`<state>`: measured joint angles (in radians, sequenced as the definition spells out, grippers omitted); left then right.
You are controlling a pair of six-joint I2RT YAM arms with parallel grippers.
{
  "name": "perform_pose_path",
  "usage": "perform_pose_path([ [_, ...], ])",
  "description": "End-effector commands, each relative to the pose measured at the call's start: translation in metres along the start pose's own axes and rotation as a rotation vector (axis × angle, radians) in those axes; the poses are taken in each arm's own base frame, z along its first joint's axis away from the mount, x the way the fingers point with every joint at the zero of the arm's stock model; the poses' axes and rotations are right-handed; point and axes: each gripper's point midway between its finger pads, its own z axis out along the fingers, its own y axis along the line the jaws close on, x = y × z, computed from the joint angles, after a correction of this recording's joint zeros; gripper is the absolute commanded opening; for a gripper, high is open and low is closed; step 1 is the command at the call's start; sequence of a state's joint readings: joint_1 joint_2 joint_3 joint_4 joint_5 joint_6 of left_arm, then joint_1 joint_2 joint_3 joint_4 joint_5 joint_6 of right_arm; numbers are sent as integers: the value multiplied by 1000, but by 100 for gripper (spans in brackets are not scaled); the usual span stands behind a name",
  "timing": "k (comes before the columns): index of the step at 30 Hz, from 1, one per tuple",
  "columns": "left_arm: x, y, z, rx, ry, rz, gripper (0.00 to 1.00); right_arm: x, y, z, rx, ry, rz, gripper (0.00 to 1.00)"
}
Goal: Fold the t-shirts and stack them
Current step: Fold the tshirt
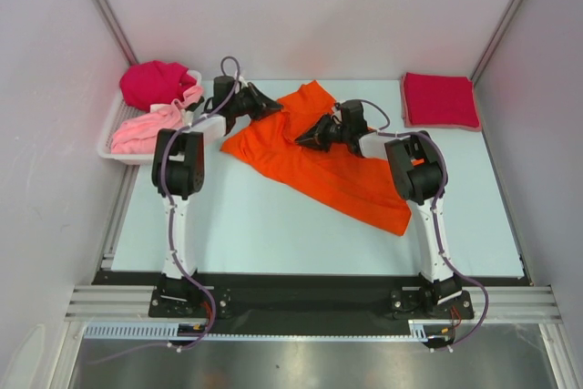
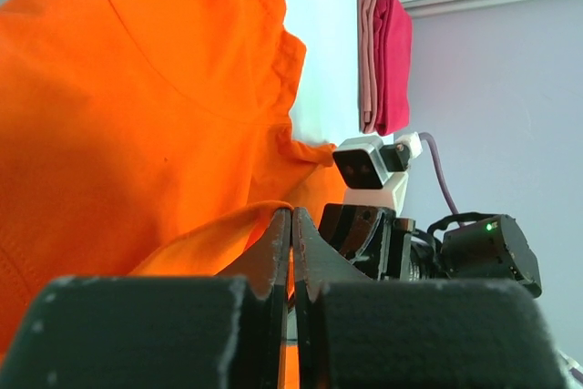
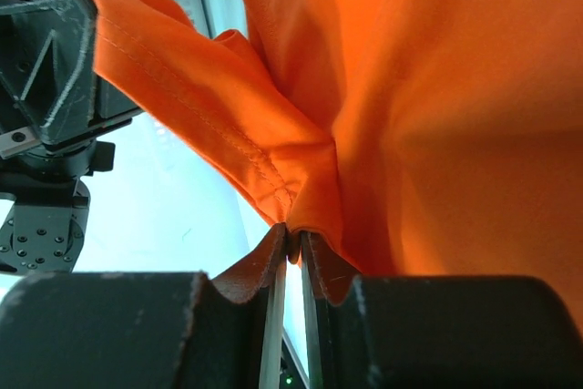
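An orange t-shirt [image 1: 319, 157] lies spread and rumpled across the middle of the table. My left gripper [image 1: 273, 108] is shut on its far left edge; in the left wrist view the cloth [image 2: 137, 134] folds over the pinched tips [image 2: 292, 218]. My right gripper [image 1: 303, 140] is shut on a hemmed edge of the same shirt [image 3: 273, 134], bunched at the tips [image 3: 293, 232]. A folded crimson t-shirt [image 1: 440, 100] lies at the far right corner, and also shows in the left wrist view [image 2: 387, 56].
A white basket [image 1: 111, 138] at the far left holds a crimson garment [image 1: 155, 82] and a pink one [image 1: 141, 129]. White walls close the table on three sides. The two grippers face each other closely over the shirt.
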<state>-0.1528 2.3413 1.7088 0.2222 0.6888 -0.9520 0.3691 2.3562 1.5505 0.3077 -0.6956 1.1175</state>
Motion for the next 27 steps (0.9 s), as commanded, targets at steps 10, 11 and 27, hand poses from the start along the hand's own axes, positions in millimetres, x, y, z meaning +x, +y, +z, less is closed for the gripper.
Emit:
perform_pose_path([
  [10, -8, -17, 19, 67, 3, 40, 4, -14, 14, -5, -3, -68, -17, 19],
  [11, -8, -15, 21, 67, 5, 37, 5, -14, 12, -6, 2, -75, -12, 19],
  [27, -8, 9, 25, -85, 37, 59, 31, -32, -1, -23, 118, -145, 50, 31],
])
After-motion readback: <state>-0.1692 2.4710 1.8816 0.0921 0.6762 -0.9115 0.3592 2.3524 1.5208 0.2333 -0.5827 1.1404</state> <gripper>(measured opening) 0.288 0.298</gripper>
